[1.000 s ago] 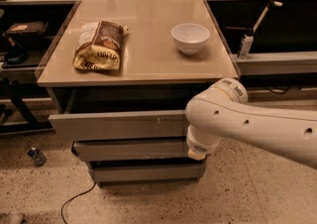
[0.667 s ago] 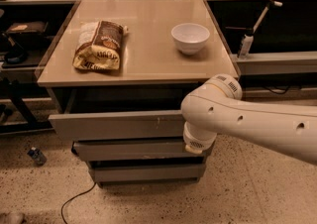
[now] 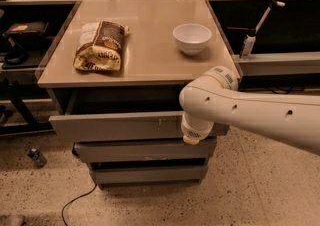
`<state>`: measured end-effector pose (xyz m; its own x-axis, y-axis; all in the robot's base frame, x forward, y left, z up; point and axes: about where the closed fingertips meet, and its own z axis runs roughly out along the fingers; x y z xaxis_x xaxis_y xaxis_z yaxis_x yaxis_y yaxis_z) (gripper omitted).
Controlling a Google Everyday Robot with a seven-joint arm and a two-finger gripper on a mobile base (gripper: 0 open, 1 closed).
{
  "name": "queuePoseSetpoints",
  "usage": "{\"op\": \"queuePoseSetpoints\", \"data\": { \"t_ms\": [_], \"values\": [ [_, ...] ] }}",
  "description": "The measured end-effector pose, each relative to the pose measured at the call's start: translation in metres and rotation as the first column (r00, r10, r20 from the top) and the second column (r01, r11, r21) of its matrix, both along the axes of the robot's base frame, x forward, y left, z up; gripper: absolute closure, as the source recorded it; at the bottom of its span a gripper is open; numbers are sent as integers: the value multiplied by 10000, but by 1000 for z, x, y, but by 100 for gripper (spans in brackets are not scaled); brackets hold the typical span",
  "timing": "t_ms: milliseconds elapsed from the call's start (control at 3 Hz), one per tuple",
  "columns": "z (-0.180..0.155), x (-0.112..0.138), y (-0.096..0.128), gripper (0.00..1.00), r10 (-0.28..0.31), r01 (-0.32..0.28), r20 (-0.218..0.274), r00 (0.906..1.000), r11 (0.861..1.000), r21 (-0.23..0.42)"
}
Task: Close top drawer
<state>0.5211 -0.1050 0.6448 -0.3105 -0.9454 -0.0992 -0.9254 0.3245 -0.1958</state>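
**Top drawer part open, arm at its front**

Nearest, the lower drawers (image 3: pixel 145 151) sit further in. Above them the top drawer (image 3: pixel 115 126) juts from under the desk (image 3: pixel 150 57). The tool (image 3: pixel 192 139) is nearing its front toward 3 o'clock, likely to push. Its state: cannot tell. Beyond: snack bag (image 3: pixel 100 45) at 9 o'clock, bowl (image 3: pixel 192 37) at 2 o'clock.

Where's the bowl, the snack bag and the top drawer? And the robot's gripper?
white bowl (image 3: pixel 192 35), camera view, its inside.
snack bag (image 3: pixel 100 46), camera view, its middle.
top drawer (image 3: pixel 115 126), camera view, its grey front.
gripper: just below the wrist, by the drawer front.
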Motion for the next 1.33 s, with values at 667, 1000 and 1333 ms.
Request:
{"op": "queuePoseSetpoints", "data": {
  "t_ms": [667,1000,1333],
  "values": [
    [8,34,14,100,291,-283,235,9993,9990,-334],
    [9,35,15,81,299,-291,246,9993,9990,-332],
    [9,35,15,58,299,-291,245,9993,9990,-332]
  ]
}}
